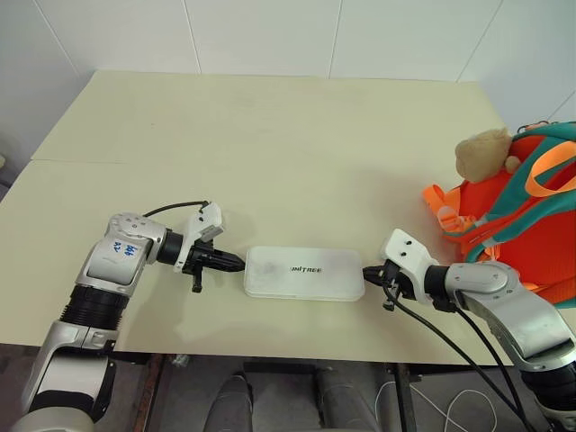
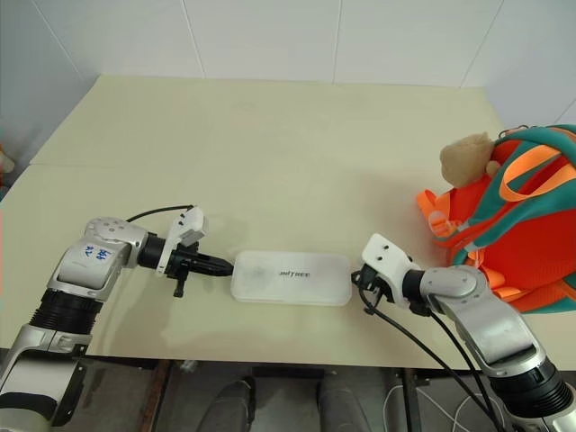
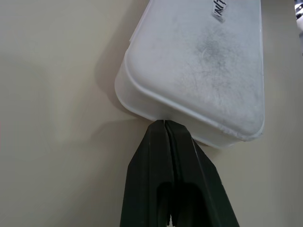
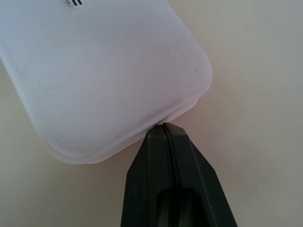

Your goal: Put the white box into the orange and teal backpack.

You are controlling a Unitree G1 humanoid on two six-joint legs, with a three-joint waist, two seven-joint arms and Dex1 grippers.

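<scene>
The white box [image 1: 304,273] lies flat on the table near its front edge, dark lettering on its lid. My left gripper [image 1: 236,262] is shut, its tips pressed against the box's left end [image 3: 163,122]. My right gripper [image 1: 369,272] is shut too, its tips touching the box's right end [image 4: 163,124]. The box sits squeezed between the two closed grippers. The orange and teal backpack [image 1: 522,216] lies at the table's right edge, with a tan plush toy [image 1: 481,153] on its top.
The cream table [image 1: 270,144] spreads wide behind the box. Its front edge runs just below the box. Black cables [image 1: 450,346] hang from my right wrist over that edge. White tiled wall stands behind the table.
</scene>
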